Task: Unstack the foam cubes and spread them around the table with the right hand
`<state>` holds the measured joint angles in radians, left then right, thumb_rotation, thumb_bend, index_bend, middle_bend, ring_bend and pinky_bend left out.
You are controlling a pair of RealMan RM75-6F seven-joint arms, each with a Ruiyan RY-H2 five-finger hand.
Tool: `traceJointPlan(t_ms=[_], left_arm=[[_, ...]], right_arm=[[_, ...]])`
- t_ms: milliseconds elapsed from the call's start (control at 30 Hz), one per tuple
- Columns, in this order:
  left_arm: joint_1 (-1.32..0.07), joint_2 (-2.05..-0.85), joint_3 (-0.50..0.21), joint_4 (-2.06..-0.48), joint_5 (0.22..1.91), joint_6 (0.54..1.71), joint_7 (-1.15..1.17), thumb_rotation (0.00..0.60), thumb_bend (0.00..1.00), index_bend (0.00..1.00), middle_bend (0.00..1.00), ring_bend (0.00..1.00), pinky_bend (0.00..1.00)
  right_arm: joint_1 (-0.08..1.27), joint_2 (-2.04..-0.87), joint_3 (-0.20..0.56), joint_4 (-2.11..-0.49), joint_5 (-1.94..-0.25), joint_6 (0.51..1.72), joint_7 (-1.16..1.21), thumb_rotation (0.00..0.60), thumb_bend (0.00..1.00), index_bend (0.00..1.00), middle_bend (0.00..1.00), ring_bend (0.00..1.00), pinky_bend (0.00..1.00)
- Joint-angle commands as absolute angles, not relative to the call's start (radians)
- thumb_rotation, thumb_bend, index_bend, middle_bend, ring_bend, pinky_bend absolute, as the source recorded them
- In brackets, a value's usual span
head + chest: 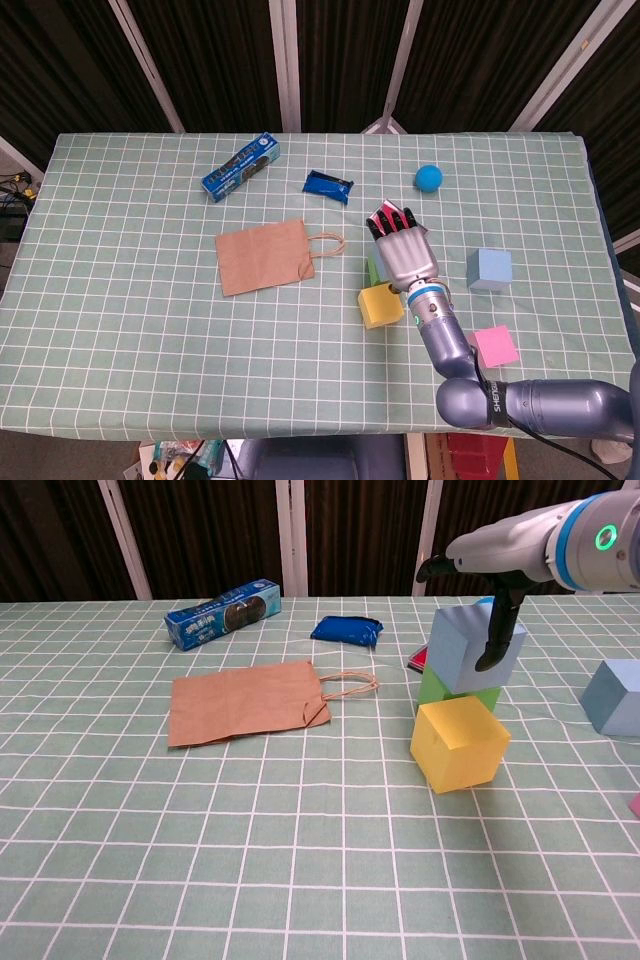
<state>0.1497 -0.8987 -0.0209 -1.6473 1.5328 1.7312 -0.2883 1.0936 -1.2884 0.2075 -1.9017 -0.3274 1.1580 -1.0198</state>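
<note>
You'll find print on the blue box (222, 612) by the paper bag (245, 701), but its white lettering is too small to read.

R hand (404, 253) over green cube (374, 268)
</note>
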Motion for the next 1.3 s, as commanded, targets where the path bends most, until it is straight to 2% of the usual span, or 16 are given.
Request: traceJointPlan(t_ms=[33,233,633,767,1033,1167,1300], left_arm=[[0.151,-0.900,-0.023,-1.649,1.528,1.731,-0.285,0.600,0.32,0.14,0.00,0.00,0.02],[0.155,-0.899,-0.026,-1.650,1.522,1.738,-0.286,0.600,0.32,0.14,0.00,0.00,0.02],[0.158,-0.906,-0.024,-1.660,1.528,1.741,-0.254,0.600,0.32,0.14,0.00,0.00,0.02],[0.158,-0.907,-0.024,-1.661,1.528,1.739,-0.249,0.600,0.32,0.14,0.00,0.00,0.02],[0.156,-0.908,-0.026,-1.664,1.527,1.737,-0.245,0.600,0.32,0.14,0.00,0.00,0.02],[0.157,-0.906,-0.026,-1.664,1.527,1.737,-0.248,0.600,0.32,0.14,0.00,0.00,0.02],[0.157,-0.905,-0.026,-1.664,1.527,1.735,-0.251,0.600,0.32,0.14,0.00,0.00,0.02]], right_arm=[[1.110,-1.291,0.197,-1.886,-0.305,1.153,-1.037,0.600,0.13,0.00,0.03,0.10,0.00],[1.133,-1.306,0.180,-1.849,-0.287,1.149,-1.060,0.600,0.13,0.00,0.06,0.12,0.00],[1.136,-1.342,0.169,-1.785,-0.344,1.144,-1.016,0.600,0.14,0.03,0.19,0.33,0.00],[1.139,-1.356,0.155,-1.757,-0.359,1.135,-1.018,0.600,0.19,0.04,0.20,0.40,0.00],[1.128,-1.385,0.143,-1.708,-0.412,1.118,-0.981,0.600,0.22,0.06,0.22,0.44,0.00],[1.121,-1.387,0.144,-1.701,-0.439,1.103,-0.954,0.600,0.29,0.12,0.27,0.53,0.01],[1.111,-1.380,0.150,-1.705,-0.480,1.110,-0.925,0.600,0.31,0.13,0.28,0.56,0.03]])
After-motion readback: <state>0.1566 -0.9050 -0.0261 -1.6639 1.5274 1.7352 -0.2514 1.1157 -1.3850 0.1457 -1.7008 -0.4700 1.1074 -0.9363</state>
